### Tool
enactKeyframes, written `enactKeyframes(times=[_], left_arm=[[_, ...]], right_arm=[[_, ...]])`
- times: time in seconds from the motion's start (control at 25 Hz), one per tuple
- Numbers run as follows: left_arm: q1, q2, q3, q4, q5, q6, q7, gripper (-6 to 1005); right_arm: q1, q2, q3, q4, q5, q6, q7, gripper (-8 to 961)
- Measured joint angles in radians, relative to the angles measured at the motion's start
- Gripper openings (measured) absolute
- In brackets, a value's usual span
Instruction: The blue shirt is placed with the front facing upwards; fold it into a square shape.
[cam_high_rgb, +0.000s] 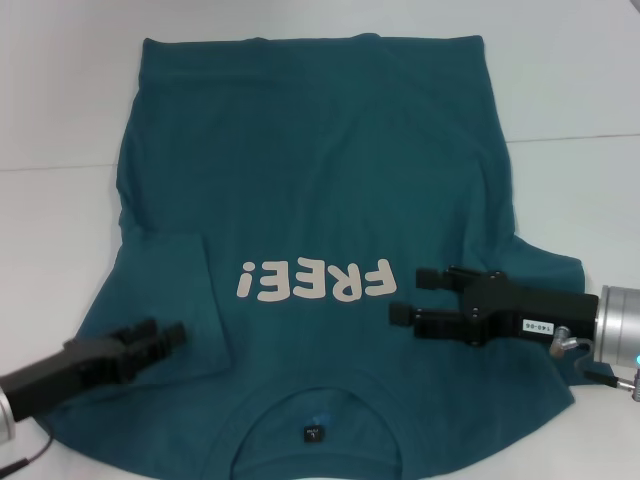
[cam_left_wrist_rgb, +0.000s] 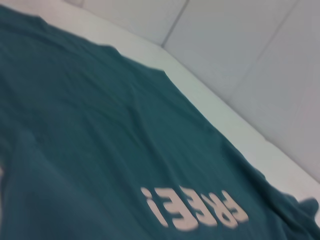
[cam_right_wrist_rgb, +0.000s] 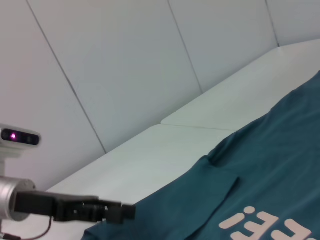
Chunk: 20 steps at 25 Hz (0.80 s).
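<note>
Lying mostly unfolded: blue shirt (cam_high_rgb: 310, 230), left sleeve tucked at eight o'clock; right end effector (cam_high_rgb: 410, 297) spread, left end effector (cam_high_rgb: 172, 337) unclear.

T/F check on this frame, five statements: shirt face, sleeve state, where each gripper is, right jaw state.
1. The blue shirt lies with its FREE! lettering facing up. True.
2. The collar end is on the far side from the robot. False: the collar with the neck label is at the near edge.
3. The sleeve on the robot's left is folded in over the body. True: a folded flap lies there.
4. The right gripper is parked off the shirt. False: it is above the chest, beside the lettering.
5. The right gripper's fingers are shut. False: they stand apart, holding nothing.
The left gripper is over the folded flap.
</note>
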Motion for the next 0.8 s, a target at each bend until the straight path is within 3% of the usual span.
enactKeyframes(times=[0.12,0.24,0.44,0.8], left_arm=[[-0.003,0.002,-0.019,0.002,-0.033,0.015,0.006,371],[-0.008,0.003,-0.020,0.006,-0.062,0.047,0.008,619],[-0.015,0.006,-0.017,0.019,-0.070,0.094,0.008,838],[-0.019,0.009,-0.006,0.042,-0.007,0.214,0.173,878]], right_arm=[[-0.011,-0.003,0.012,-0.009,0.001,0.001,0.010,913],[-0.026,-0.014,0.017,-0.024,0.001,-0.001,0.056,912],[-0.083,-0.041,0.008,-0.090,-0.009,0.003,0.187,912],[-0.165,-0.118,0.012,-0.169,-0.062,0.002,0.476,911]])
